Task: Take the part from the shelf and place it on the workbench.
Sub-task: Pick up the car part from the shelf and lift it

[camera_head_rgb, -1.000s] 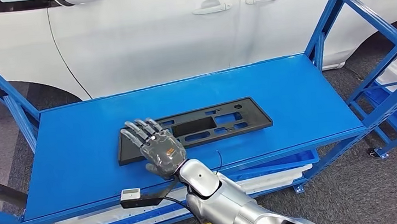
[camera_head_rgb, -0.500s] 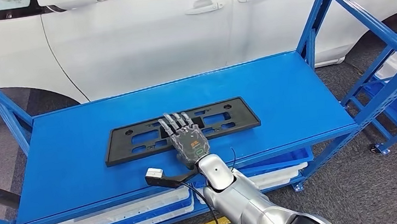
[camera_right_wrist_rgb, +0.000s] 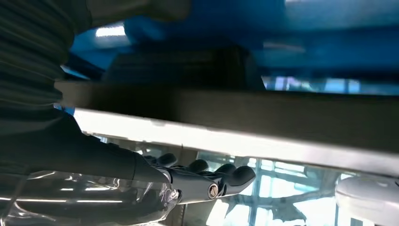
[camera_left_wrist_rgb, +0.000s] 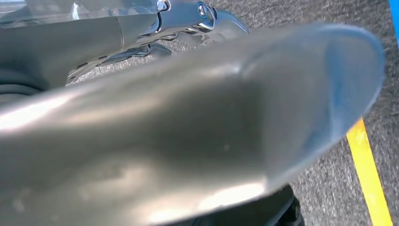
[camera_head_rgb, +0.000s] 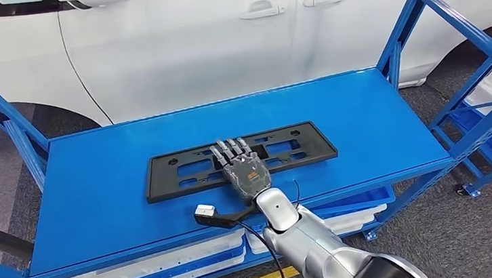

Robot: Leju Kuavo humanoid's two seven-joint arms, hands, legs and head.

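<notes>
Pick looks under way: part (camera_head_rgb: pixel 240 158) lies flat on the desk (camera_head_rgb: pixel 99 194). Right hand (camera_head_rgb: pixel 245 170) rests on it, fingers (camera_head_rgb: pixel 229 150) closing to grip it; lifting remains.

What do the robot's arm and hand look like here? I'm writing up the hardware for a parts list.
The right arm is smooth, rounded silver metal, darkening to black near the elbow. The right hand is dark grey with segmented fingers and a small orange and green marking on its back. A black bracket at the wrist carries a small white-topped camera, and a thin black cable runs along the arm.
</notes>
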